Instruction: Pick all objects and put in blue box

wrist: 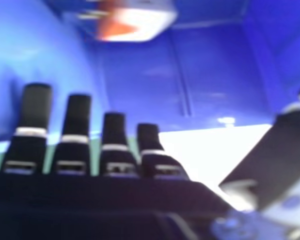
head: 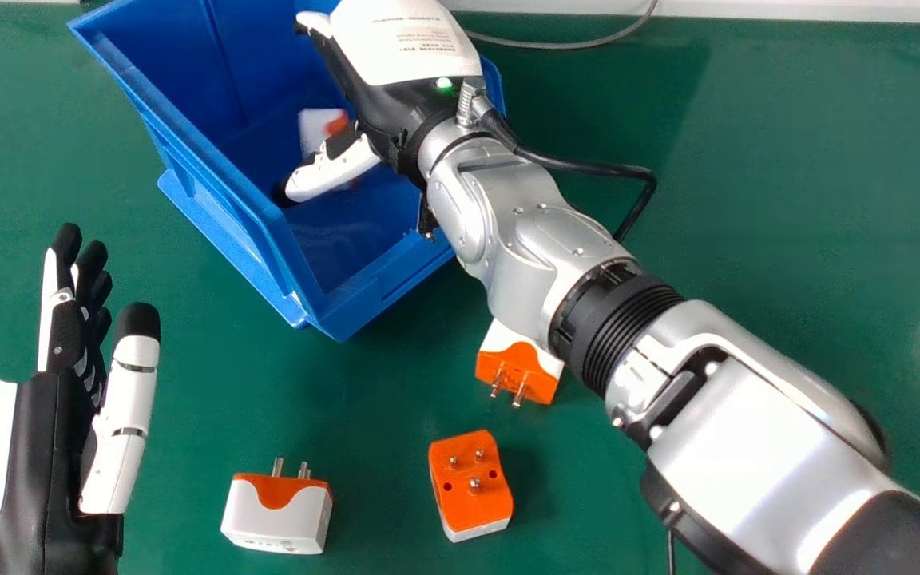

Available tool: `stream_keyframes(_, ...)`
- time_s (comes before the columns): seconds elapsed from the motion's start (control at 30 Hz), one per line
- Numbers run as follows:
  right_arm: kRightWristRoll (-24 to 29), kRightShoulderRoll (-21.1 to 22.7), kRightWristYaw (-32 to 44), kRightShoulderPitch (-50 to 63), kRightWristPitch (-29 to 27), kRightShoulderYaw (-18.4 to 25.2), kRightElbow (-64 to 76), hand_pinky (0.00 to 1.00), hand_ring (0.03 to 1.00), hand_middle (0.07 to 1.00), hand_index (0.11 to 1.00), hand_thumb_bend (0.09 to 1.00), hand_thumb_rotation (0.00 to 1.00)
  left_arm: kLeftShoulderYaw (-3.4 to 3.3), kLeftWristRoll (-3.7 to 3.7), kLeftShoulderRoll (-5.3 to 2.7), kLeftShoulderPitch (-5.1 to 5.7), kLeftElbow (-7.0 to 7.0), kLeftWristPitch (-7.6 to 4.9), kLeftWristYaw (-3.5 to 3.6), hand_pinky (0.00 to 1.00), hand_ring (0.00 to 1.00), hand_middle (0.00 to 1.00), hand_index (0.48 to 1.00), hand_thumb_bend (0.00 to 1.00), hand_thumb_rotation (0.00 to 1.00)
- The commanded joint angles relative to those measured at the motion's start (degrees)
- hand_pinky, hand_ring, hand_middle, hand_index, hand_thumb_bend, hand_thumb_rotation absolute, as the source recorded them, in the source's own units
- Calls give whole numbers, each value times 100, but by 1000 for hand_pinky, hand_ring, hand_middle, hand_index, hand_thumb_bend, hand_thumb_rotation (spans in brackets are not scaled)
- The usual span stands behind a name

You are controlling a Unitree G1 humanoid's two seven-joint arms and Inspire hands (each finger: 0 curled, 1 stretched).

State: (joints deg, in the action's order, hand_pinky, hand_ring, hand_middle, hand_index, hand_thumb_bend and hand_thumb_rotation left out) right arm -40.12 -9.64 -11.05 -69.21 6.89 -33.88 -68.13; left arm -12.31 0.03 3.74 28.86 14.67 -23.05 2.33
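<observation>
- You're having a boxy white-and-orange adapter (head: 320,128) dropping into the box, blurred, metal prongs showing in the right hand view, apart from your fingers.
- The blue box (head: 384,295) is surrounding it with smooth, glossy plastic walls and a flared rim.
- Your right hand (head: 396,104) is hanging open over the box, gripping nothing, fingers extending straight, thumb spreading wide; the silver arm is slanting in from the view's lower right.
- Three more hard-shelled, rounded-edge adapters are lying outside: one (head: 520,367) partly under your forearm, one (head: 472,479) prongs up, one (head: 276,511) nearer your left hand (head: 45,447), which is idling open.
- Green tabletop (head: 779,192) is supporting everything.
</observation>
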Motion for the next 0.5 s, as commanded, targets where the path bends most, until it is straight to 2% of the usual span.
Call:
stream_keyframes(0.0, 41, -120, -110, -123, -26, 54, 154, 629, 785, 877, 879, 744, 499, -25, -40, 23, 5, 69, -113, -1, 985, 973, 978, 988, 375, 930)
stream_keyframes(0.1, 1, -104, -152, -122, -28, 28, 227, 635, 789, 878, 878, 734, 466, -33, 17, 15, 4, 69, -92, -34, 985, 973, 978, 987, 373, 931)
stream_keyframes(0.2, -60, -57, -161, -100, -55, -22, 376, 649, 794, 877, 872, 699, 354, -26, 60, 18, 25, 103, -67, -41, 983, 970, 977, 986, 380, 933)
stream_keyframes(0.33, -124, 17, -180, 18, -78, -73, 659, 663, 799, 876, 870, 668, 276, -44, 10, 39, 17, 97, -61, -14, 984, 971, 978, 989, 394, 931)
stream_keyframes(0.4, -125, 90, -191, 166, -113, -73, 939, 666, 801, 876, 870, 651, 250, -67, 61, 54, 18, 67, -118, -32, 987, 973, 980, 990, 395, 930)
stream_keyframes(0.47, -150, 183, -175, 327, -109, -85, 1266, 666, 801, 876, 870, 651, 250, -71, 103, 39, 46, 92, -121, -55, 987, 973, 980, 990, 395, 930)
